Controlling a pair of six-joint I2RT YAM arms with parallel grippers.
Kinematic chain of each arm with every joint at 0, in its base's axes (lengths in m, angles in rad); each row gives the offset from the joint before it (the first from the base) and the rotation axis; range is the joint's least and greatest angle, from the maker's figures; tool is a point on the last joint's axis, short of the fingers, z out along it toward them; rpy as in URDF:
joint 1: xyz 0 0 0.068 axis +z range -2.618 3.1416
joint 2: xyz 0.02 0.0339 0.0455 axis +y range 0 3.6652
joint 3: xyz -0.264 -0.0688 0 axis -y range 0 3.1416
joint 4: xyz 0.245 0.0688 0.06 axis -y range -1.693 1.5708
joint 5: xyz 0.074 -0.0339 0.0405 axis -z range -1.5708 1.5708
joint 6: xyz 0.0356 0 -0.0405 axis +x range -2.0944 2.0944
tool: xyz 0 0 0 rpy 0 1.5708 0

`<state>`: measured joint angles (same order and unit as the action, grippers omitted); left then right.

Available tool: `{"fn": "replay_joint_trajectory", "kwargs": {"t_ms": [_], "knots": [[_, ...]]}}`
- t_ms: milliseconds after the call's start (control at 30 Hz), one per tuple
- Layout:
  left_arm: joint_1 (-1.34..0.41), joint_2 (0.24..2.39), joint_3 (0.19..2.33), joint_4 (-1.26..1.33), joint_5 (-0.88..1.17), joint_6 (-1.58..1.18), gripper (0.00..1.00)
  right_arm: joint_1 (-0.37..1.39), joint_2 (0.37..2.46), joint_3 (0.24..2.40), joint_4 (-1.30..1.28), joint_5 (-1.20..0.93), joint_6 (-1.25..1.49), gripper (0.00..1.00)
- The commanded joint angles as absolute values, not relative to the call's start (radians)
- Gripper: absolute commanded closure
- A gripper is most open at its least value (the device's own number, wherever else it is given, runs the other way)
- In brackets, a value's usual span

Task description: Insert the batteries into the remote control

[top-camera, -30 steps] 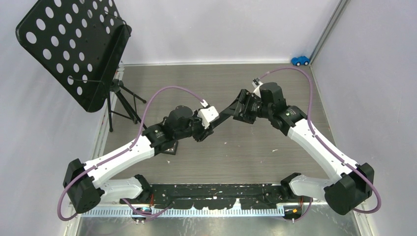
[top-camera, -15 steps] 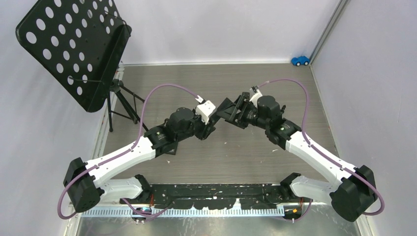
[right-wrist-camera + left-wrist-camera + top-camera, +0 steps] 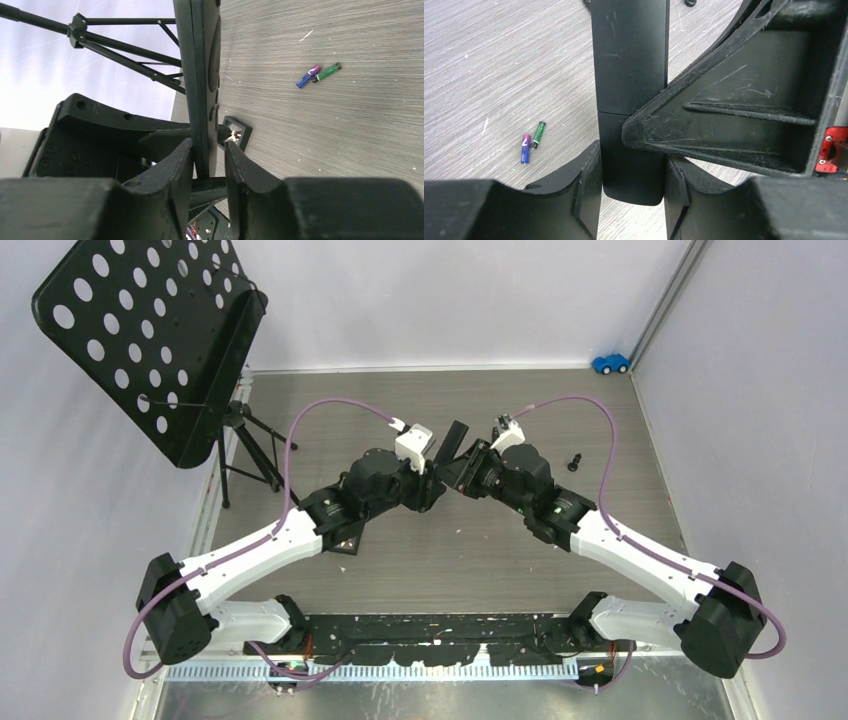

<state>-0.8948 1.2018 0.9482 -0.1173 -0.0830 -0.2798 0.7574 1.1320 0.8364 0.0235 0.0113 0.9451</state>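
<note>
Grey wood-grain worktop inside pale walls, seen from above, with two white and black robot arms reaching in from the near edge and meeting at the middle. The left one holds one black remote up off the surface. The left pincer is clamped on the remote's lower end, a finger pressed to each long edge. The right pincer is closing on the same remote from the other side, its fingers not yet tight against the front and back faces. A blue battery and a green battery lie loose on the worktop below the remote, touching each other at one end and well apart from both pincers. A black perforated music stand rises at the far left, and a small blue toy car sits in the far right corner.
</note>
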Motion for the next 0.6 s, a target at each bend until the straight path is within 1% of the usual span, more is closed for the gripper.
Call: {"fn": "replay_joint_trajectory", "kwargs": {"t_ms": [0, 33, 133, 200, 267, 300, 367, 567], "knots": [[-0.899, 1.169, 0.979, -0.044, 0.010, -0.300, 0.82, 0.756, 1.099, 0.824, 0.121, 0.094, 0.927, 0.78], [-0.899, 1.161, 0.972, -0.040, 0.045, -0.296, 0.71, 0.756, 1.091, 0.820, 0.127, 0.094, 0.922, 0.82], [-0.899, 1.127, 0.936, -0.008, 0.127, -0.282, 0.43, 0.755, 1.064, 0.819, 0.146, 0.084, 0.905, 0.94], [-0.899, 1.096, 0.905, 0.043, 0.162, -0.272, 0.28, 0.755, 1.043, 0.825, 0.141, 0.068, 0.886, 0.98], [-0.895, 1.072, 0.896, 0.047, 0.164, -0.294, 0.13, 0.751, 1.030, 0.848, 0.095, 0.056, 0.869, 1.00], [-0.888, 1.067, 0.906, 0.033, 0.182, -0.304, 0.10, 0.745, 1.024, 0.862, 0.070, 0.047, 0.860, 1.00], [-0.859, 1.062, 0.930, 0.005, 0.236, -0.333, 0.07, 0.729, 1.005, 0.863, 0.052, 0.016, 0.850, 1.00], [-0.725, 1.059, 0.969, 0.046, 0.436, -0.548, 0.04, 0.656, 0.938, 0.833, 0.082, -0.186, 0.819, 1.00]]}}
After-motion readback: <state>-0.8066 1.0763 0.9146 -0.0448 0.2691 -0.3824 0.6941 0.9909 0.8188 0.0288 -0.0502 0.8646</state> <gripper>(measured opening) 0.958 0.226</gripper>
